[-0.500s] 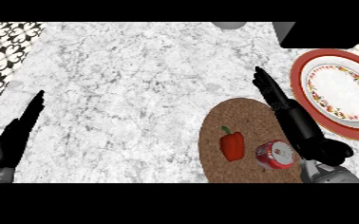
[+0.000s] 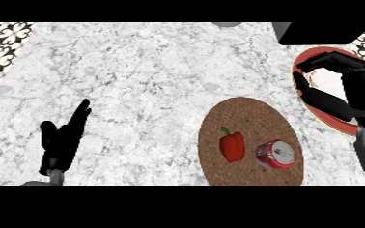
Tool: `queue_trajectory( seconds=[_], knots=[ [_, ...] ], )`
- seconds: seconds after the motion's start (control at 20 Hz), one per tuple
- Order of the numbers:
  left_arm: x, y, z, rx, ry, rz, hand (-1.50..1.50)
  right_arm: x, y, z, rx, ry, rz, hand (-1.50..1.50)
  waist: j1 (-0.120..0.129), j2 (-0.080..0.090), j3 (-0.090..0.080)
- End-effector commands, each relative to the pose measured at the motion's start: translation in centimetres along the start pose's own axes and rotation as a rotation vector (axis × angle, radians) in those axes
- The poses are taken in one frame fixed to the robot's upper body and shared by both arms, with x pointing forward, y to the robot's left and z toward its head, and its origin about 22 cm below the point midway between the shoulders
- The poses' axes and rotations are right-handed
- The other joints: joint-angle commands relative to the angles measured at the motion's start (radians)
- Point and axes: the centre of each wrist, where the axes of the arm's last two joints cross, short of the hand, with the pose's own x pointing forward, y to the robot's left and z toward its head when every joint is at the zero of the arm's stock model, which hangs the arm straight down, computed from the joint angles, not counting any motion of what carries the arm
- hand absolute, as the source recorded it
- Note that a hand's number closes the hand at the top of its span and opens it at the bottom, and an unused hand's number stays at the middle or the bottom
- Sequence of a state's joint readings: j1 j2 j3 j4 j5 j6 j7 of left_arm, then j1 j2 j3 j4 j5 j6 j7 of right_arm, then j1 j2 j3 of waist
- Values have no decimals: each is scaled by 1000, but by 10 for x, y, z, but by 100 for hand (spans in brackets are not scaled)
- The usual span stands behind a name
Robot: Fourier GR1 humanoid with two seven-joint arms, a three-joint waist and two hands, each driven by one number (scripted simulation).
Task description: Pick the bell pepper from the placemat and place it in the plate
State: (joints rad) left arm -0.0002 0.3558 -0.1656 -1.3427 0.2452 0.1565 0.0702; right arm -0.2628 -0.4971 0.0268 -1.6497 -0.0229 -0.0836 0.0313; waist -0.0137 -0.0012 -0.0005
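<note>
Nearest the viewer, at the lower left, the robot's left hand (image 2: 63, 142) rests over the counter with its fingers straight and close together, pointing up and away, holding nothing.

Lower right of centre lies a round brown placemat (image 2: 242, 121). On it sits the red bell pepper (image 2: 232, 146) with its green stem pointing away, and just beside it, to the right, a red can (image 2: 275, 154) standing on the mat.

Farther off, at the right edge, the right hand (image 2: 324, 84) hangs over the red-rimmed plate (image 2: 329, 118), its fingers curled inward with nothing visible between them, well apart from the pepper.

By the look of things, the task has not begun in earnest: the pepper is untouched on the mat and the plate holds no food. The picking up, the carry and the setting down all remain.

The counter (image 2: 143, 77) is white marble with grey veining. At the far left corner a black-and-white patterned surface (image 2: 10, 41) shows; at the far right, a dark block (image 2: 314, 31).
</note>
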Motion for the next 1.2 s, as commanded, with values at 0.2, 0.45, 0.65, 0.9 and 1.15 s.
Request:
queue_trajectory(
  seconds=[0.2,0.45,0.65,0.9,1.15],
  knots=[
    [0,-41,-1,-103,73,120,0,-28,-7,38,-239,-91,-71,-150,4,0,1],
    [10,-44,2,-78,57,125,0,-2,-25,50,-93,-59,51,-150,8,-1,0],
    [5,-50,1,-90,48,130,0,-7,-28,52,152,87,270,-150,7,-1,-2],
    [6,-57,5,-96,48,127,0,27,-11,62,344,142,410,-150,4,-4,-2],
    [12,-54,1,-100,53,114,0,63,18,46,387,225,529,-150,18,0,-1]
  ],
)
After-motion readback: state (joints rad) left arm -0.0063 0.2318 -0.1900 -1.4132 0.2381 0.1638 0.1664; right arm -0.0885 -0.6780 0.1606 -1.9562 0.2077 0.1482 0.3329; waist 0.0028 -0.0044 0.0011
